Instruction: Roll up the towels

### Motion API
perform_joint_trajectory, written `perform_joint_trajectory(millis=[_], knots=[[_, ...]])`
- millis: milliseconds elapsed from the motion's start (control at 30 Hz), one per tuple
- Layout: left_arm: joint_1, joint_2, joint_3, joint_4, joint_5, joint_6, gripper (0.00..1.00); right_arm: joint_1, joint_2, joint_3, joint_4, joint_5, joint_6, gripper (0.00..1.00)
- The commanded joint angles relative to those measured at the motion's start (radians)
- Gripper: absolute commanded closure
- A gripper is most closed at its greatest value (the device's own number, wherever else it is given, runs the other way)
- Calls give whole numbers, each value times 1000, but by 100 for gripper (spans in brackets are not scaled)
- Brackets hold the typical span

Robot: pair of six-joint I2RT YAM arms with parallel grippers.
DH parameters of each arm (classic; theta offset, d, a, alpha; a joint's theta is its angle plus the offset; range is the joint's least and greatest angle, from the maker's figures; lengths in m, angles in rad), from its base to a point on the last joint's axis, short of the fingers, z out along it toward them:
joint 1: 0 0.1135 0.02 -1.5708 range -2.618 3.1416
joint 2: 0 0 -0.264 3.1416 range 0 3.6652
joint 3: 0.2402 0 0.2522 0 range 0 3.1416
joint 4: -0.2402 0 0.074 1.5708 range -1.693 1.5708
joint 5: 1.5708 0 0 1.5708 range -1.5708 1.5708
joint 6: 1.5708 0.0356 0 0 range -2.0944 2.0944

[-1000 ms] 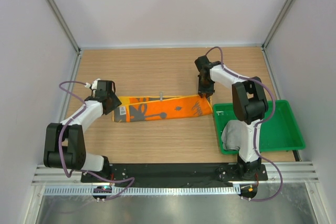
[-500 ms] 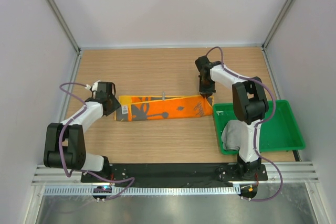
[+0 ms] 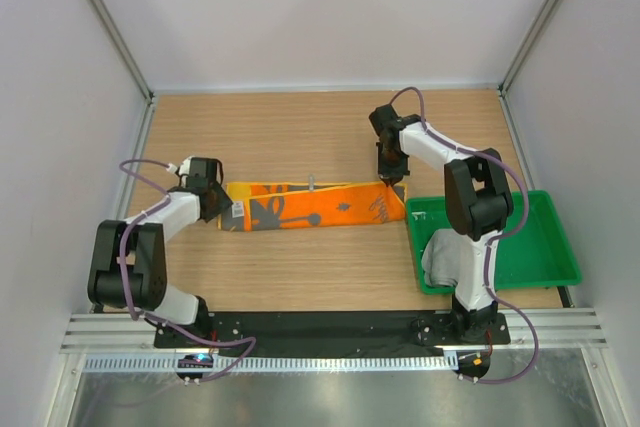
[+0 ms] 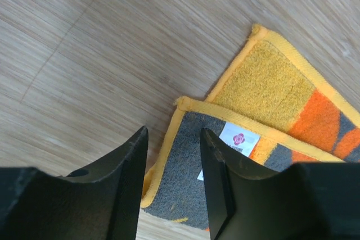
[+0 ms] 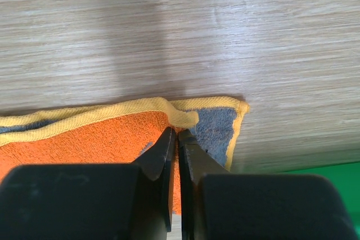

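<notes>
The dark grey and orange towel lies on the table as a long folded strip stretched between the two tools, seemingly so it can be rolled from one end. The left tool stands open, its fingers straddling the near-end corner just ahead of it and holding nothing. The right tool is closed to a sliver, tips on the yellow hem; whether cloth is pinched I cannot tell. The light grey towel waits to the right in the green tray. Since a second ago the left elbow has swung inward, and the strip's far end lies flatter.
</notes>
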Motion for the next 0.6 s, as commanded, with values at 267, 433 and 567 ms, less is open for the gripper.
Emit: perform_joint_trajectory(millis=[267, 433, 567], knots=[[-2, 14, -7, 71, -23, -18, 90, 14, -84, 41, -28, 0, -14, 99], [0, -24, -2, 68, -25, -19, 100, 17, -107, 33, -34, 0, -15, 99], [0, -87, -5, 42, -57, -18, 100, 19, -124, 19, -28, -5, -15, 99]])
